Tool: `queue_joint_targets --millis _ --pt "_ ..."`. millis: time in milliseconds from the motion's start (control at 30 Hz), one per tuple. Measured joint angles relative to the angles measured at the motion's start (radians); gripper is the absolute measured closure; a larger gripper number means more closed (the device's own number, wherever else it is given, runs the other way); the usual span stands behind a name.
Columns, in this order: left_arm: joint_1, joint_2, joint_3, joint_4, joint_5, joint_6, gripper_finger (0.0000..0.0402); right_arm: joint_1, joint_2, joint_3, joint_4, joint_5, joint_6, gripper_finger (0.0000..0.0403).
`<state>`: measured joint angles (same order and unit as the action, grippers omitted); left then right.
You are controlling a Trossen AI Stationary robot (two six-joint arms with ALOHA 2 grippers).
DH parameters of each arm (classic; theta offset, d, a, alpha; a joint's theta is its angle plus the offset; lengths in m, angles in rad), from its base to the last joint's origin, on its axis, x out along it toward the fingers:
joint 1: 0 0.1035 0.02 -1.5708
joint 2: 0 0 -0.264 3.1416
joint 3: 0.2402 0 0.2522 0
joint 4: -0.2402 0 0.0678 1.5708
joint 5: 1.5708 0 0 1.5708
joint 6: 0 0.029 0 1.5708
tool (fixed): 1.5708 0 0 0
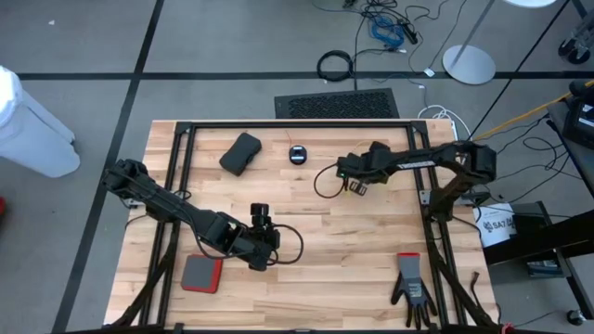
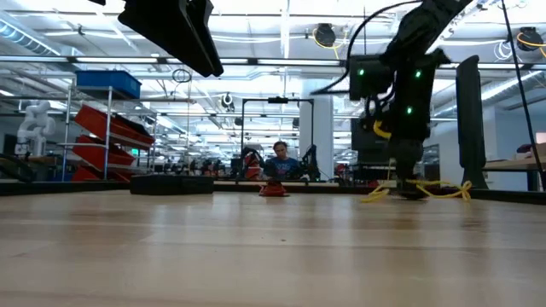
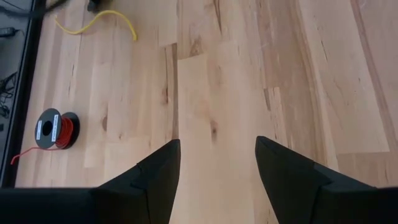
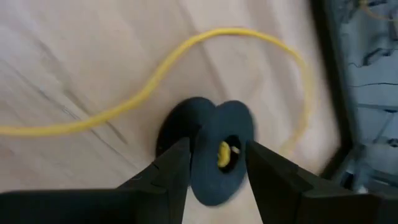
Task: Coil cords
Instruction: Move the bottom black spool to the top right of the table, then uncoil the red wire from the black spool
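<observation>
1. Near edge. A red pad [image 1: 201, 275] lies by the near left corner of the tabletop [image 1: 353, 269]. A dark glove [image 1: 411, 289] lies by the near right corner. Neither carries readable writing.

2. Left gripper [image 3: 217, 146]. It hangs released, jaws apart and empty, over bare wood left of centre. A thin dark loop [image 1: 295, 243] of its own cable hangs just beside it.

3. Right gripper [image 4: 217, 149]. It is right of centre, toward the far edge, and grasps the yellow reel [image 4: 224, 124] by its flanges. The yellow cord [image 4: 230, 31] curves loose over the wood around the reel, not wound.

4. Far edge. The second reel [image 3: 56, 129], with reddish wire on it, stands near the far edge, with a black pouch [image 1: 240, 154] to its left. A white label on its flange cannot be read.

5. Beyond the right edge, a white tag [image 1: 497, 225] shows letters starting "SAT"; the rest is hidden.

Likely faults from this state:
- The grip bears on thin flanges, so the reel may twist or pop out if it is turned or lifted fast.
- No gripper holds the loose cord. Turns laid without tension may spring off, or the cord may catch under a finger and kink.
- The second reel sits near the far edge. A nudge from an arm or a tug on its wire may send it off the tabletop.
</observation>
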<state>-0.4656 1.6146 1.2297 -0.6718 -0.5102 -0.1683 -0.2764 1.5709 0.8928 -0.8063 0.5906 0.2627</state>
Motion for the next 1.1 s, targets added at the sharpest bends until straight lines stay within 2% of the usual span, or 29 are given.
queue_joint_targets --millis 133,300,467,600,733,1100 --pt "0.000 0.000 0.000 0.000 0.000 0.000 0.0185 0.015 -0.096 0.000 -0.019 0.000 0.038 0.0262" --pt "0.000 0.000 0.000 0.001 0.000 0.000 0.0185 0.047 -0.210 0.000 -0.003 -0.061 0.053 0.0262" --pt "0.000 0.000 0.000 0.001 0.000 -0.004 0.0185 0.079 -0.278 0.000 0.048 -0.205 0.051 0.0262" --pt "0.000 0.000 0.000 0.002 0.000 -0.007 0.0185 0.142 -0.289 0.001 0.128 -0.294 0.050 0.0262" --pt "0.000 0.000 0.000 0.007 0.000 -0.007 0.0185 0.221 -0.280 0.001 0.216 -0.337 0.041 0.0262" --pt "0.008 0.000 0.000 0.011 0.000 -0.002 0.0185 0.453 -0.281 0.001 0.461 -0.385 0.014 0.0262"
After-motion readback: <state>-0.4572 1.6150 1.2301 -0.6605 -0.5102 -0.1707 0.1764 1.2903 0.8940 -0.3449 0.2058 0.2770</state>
